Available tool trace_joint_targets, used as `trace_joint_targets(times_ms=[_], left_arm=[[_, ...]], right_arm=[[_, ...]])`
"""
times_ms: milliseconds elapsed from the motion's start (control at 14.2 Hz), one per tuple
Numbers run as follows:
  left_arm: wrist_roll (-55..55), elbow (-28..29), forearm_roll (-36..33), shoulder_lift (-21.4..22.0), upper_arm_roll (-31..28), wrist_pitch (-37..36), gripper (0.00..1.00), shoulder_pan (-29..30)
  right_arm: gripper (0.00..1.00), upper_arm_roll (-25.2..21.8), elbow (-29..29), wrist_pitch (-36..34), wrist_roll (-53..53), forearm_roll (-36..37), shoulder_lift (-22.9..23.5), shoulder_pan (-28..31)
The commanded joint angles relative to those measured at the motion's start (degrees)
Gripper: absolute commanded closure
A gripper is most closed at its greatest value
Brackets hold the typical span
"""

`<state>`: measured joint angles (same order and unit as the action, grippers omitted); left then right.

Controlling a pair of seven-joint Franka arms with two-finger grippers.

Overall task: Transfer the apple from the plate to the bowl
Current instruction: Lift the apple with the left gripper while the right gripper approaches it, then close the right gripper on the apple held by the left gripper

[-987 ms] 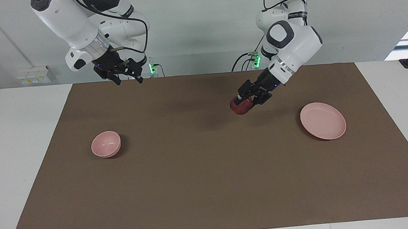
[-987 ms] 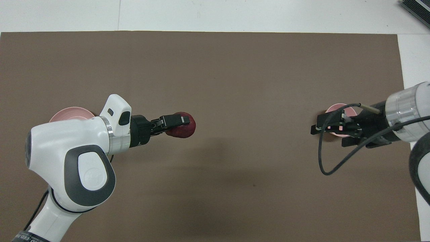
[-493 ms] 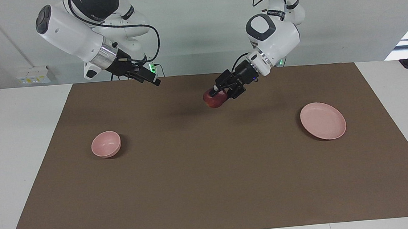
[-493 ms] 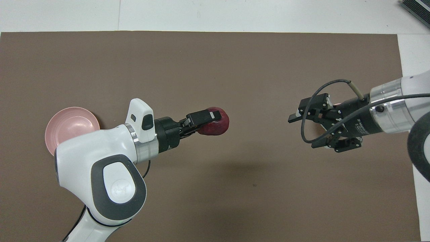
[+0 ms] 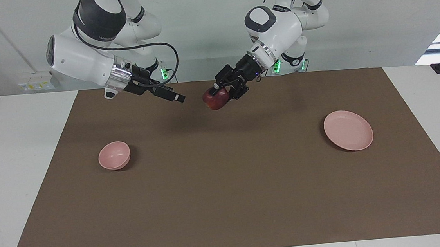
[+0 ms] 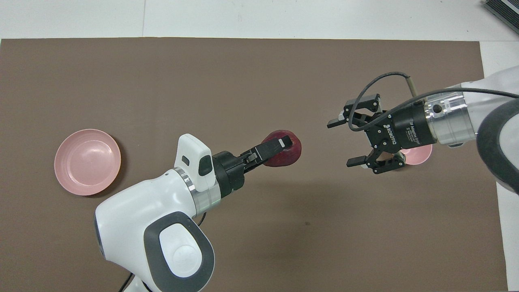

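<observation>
Your left gripper (image 5: 217,93) is clamped on the apple (image 5: 215,99), holding it in the air over the middle of the brown mat (image 5: 234,201). You see a small, round, dark red fruit with a paler patch on its upper side. Your right gripper (image 5: 178,98) hangs at the apple's 9 o'clock in the facing view, fingers spread and holding nothing. You have the plate (image 5: 348,130) bare and the bowl (image 5: 114,155) empty, well apart on the mat.

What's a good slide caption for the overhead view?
Left gripper holds the apple above the mat, facing the open right gripper.
</observation>
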<state>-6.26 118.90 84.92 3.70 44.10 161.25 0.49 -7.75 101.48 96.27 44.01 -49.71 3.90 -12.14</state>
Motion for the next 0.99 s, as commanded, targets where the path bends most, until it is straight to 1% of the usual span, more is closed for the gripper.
trace_joint_targets(times_ms=[0,70,211,282,564,916], left_arm=[[0.1,-2.1,1.2,-0.9,2.5,4.6,1.0,0.0],[0.1,-2.4,1.2,-1.0,3.2,6.0,1.0,0.0],[0.1,-3.1,1.1,-1.9,4.4,7.6,1.0,0.0],[0.1,-3.2,1.1,-1.9,4.7,8.5,1.0,0.0],[0.0,-3.4,1.1,-1.9,4.9,8.7,1.0,0.0],[0.0,-3.4,1.0,-1.9,4.9,9.0,0.99,0.0]], right_arm=[[0.0,0.3,-3.2,0.3,1.4,-3.3,3.8,0.3],[0.0,0.3,-3.2,0.4,1.9,-4.9,4.0,0.2],[0.0,0.4,-3.2,-0.4,2.8,-5.3,4.1,0.1],[0.0,0.4,-3.1,-1.3,2.8,-7.4,4.4,0.2],[0.0,0.4,-3.3,-1.7,4.2,-10.3,4.8,-1.1],[0.0,0.4,-2.6,-1.7,5.1,-9.7,4.4,-2.5]])
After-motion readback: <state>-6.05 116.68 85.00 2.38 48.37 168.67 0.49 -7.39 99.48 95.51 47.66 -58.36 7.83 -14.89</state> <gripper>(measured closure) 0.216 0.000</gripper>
